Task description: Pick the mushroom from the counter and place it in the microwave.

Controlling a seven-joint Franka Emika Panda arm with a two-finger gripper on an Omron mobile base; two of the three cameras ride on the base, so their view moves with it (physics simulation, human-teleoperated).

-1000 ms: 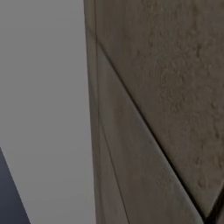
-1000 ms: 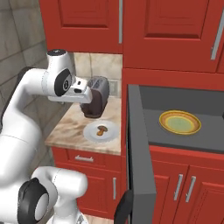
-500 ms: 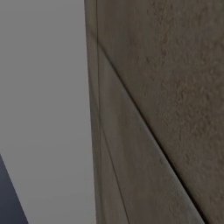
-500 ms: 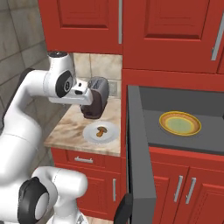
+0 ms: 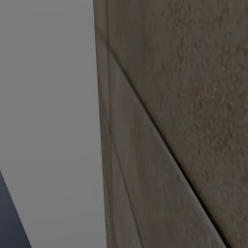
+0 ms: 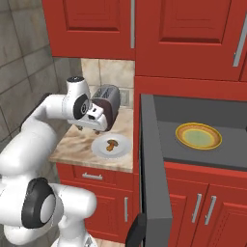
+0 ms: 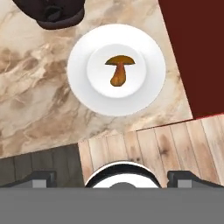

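While our hand [image 6: 99, 129] hovers w/ fingers spread wide & empty above the tabletop [image 7: 39, 96], the mushroom [image 7: 118, 69] lies on its side on a white plate [image 7: 144, 92], beside the open microwave [image 6: 202, 157] w/ a yellow dish [image 6: 198, 136] inside.

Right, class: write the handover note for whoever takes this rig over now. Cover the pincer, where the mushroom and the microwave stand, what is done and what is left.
Pincer: open, empty, above the counter's front edge, looking straight down.
Mushroom: lying on its side on the white plate on the counter, untouched; toaster behind it.
Microwave: right of the counter, door swung open, a yellow plate inside.
Done: door already open, arm near the mushroom.
Left: descend, grasp the mushroom, carry it right, set it in the microwave.
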